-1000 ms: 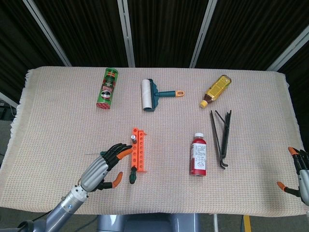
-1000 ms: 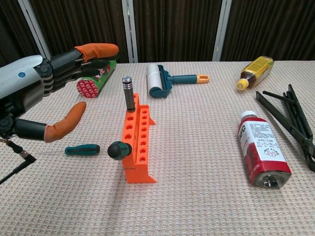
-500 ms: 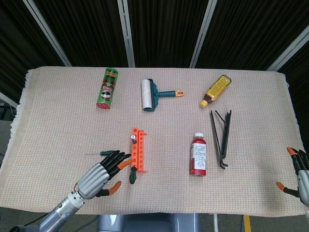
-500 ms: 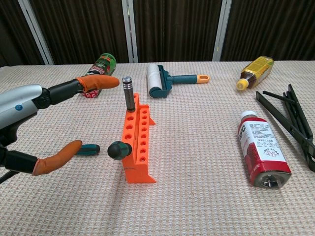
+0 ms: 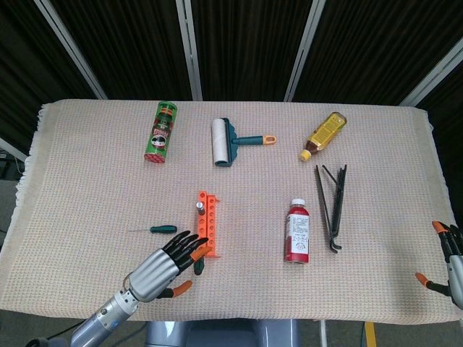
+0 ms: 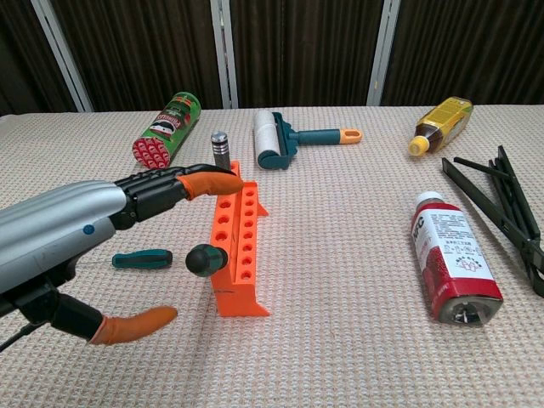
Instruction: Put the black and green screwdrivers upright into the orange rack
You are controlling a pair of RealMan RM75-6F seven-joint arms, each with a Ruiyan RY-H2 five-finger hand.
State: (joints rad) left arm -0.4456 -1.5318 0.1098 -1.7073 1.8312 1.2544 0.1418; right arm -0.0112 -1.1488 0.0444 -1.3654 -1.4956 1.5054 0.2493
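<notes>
A: Head view first. Left robot hand [image 5: 168, 263] low at about 7 o'clock of the desk [image 5: 87, 181], fingers spread wide, nothing held, fingertips reaching toward the near end of the orange rack [image 5: 208, 224]. Green screwdriver [image 5: 160, 229] flat on the cloth at the rack's 9 o'clock, apart from it, thin shaft barely traceable.

B: And the black screwdriver [image 5: 198, 264]?

A: Mostly covered by the fingers; only a dark knob showing at the rack's near end. Cannot tell whether touched. Silver-capped tool [image 5: 198, 207] upright in the rack's far end. Right robot hand [image 5: 448, 262] cut off at the 4 o'clock corner, fingers apart, nothing in them.

B: Farther back?

A: Green can [image 5: 162, 131] lying at 11 o'clock, lint roller [image 5: 230, 141] at 12, yellow bottle [image 5: 323, 135] at 1, black tongs [image 5: 332, 206] at 3, red bottle [image 5: 298, 230] lying beside them.

B: Chest view?

A: Left robot hand [image 6: 127, 212] large at 8 o'clock, upper fingers over the orange rack [image 6: 240, 255], thumb low and well apart: wide, empty. Wrist cut off by the frame. Black screwdriver [image 6: 206, 259] with its round end sticking out toward the camera, shaft hidden. Green screwdriver [image 6: 143, 258] lying just left of it, tip hidden behind the arm. Right robot hand out of this view.
</notes>
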